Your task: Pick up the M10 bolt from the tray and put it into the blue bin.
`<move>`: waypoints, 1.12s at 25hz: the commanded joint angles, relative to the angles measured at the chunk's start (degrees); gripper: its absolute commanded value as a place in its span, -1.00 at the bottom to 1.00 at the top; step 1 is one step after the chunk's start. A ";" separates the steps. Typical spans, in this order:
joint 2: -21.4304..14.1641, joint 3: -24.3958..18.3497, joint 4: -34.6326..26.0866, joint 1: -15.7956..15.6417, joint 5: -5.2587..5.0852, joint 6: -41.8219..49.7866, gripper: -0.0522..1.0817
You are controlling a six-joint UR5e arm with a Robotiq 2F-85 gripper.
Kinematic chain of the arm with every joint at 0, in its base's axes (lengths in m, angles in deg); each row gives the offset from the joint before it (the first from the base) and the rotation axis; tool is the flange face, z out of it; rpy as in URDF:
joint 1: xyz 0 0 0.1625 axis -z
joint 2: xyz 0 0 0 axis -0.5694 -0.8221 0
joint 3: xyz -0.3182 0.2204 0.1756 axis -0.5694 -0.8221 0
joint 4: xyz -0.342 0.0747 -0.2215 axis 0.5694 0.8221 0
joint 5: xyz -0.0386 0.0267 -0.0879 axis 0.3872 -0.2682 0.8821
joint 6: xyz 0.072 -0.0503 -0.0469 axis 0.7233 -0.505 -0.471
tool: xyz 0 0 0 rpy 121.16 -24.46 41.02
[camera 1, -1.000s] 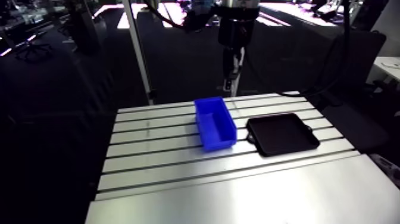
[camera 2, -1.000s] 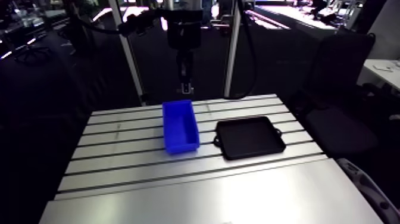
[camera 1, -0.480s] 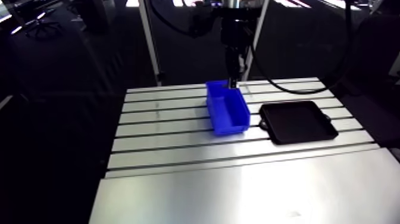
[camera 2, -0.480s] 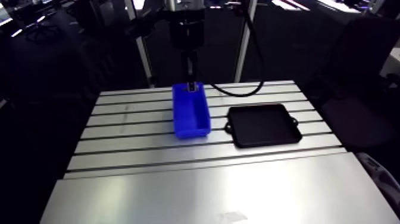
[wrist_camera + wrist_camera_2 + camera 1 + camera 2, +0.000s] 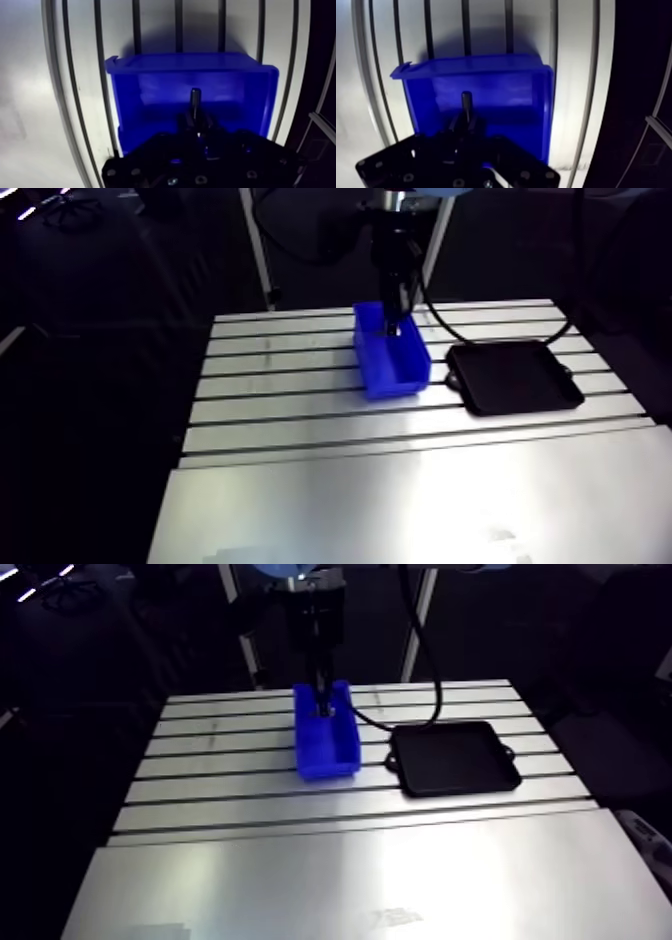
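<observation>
Over blue plastic bin [image 5: 190,61], jaws pinch dark metal bolt [image 5: 195,101] by head end, shank poking out. Bolt hard, smooth, small but heavy: may slip.

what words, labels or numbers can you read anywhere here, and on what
None can be read: the blue plastic bin, the black square tray, the dark metal bolt in the hand and the slotted aluminium table show no legible text.
</observation>
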 commanded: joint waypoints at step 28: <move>3.42 1.18 1.85 -0.23 1.62 4.97 0.33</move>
